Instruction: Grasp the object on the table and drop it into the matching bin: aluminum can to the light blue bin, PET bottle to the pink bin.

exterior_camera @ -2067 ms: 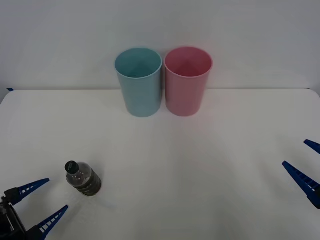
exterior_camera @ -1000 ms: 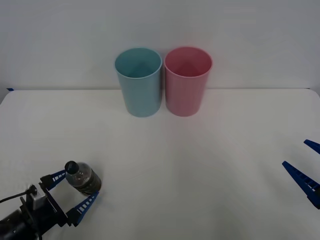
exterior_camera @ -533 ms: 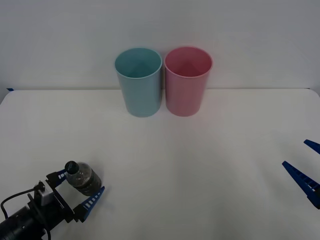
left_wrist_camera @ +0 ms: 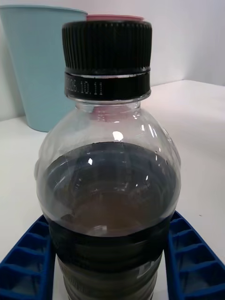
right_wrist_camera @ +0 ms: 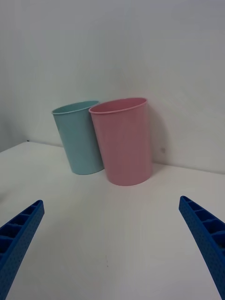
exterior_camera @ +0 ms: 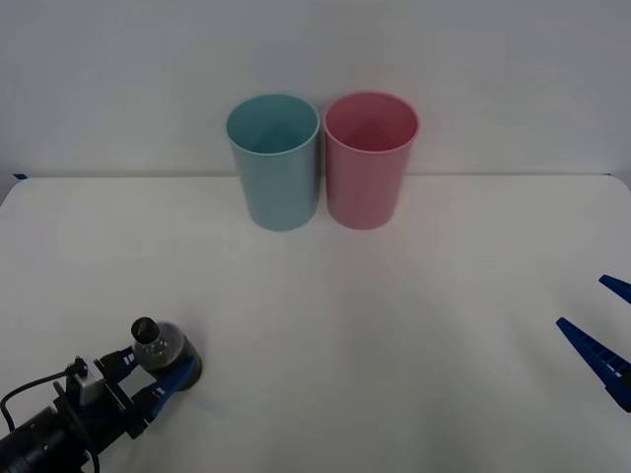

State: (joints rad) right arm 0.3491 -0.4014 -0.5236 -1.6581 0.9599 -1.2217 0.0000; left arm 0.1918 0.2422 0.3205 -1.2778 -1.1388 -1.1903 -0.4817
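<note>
The PET bottle [exterior_camera: 158, 347], small and clear with a black cap and dark lower body, stands upright near the front left of the white table [exterior_camera: 394, 325]. My left gripper [exterior_camera: 148, 371] is shut on its lower body. In the left wrist view the bottle [left_wrist_camera: 110, 178] sits close up, with a blue finger [left_wrist_camera: 26, 258] pressed against each side. The light blue bin [exterior_camera: 275, 163] and the pink bin [exterior_camera: 371, 163] stand side by side at the back. My right gripper [exterior_camera: 580, 301] hovers open at the right edge, holding nothing.
A plain white wall rises right behind the bins. The right wrist view looks across bare tabletop toward the pink bin [right_wrist_camera: 124, 143] and light blue bin [right_wrist_camera: 82, 138]. Open table lies between the bottle and the bins.
My left gripper came forward around the bottle and its fingers closed in on the lower body. The bottle stayed upright in place. The right arm has not moved.
</note>
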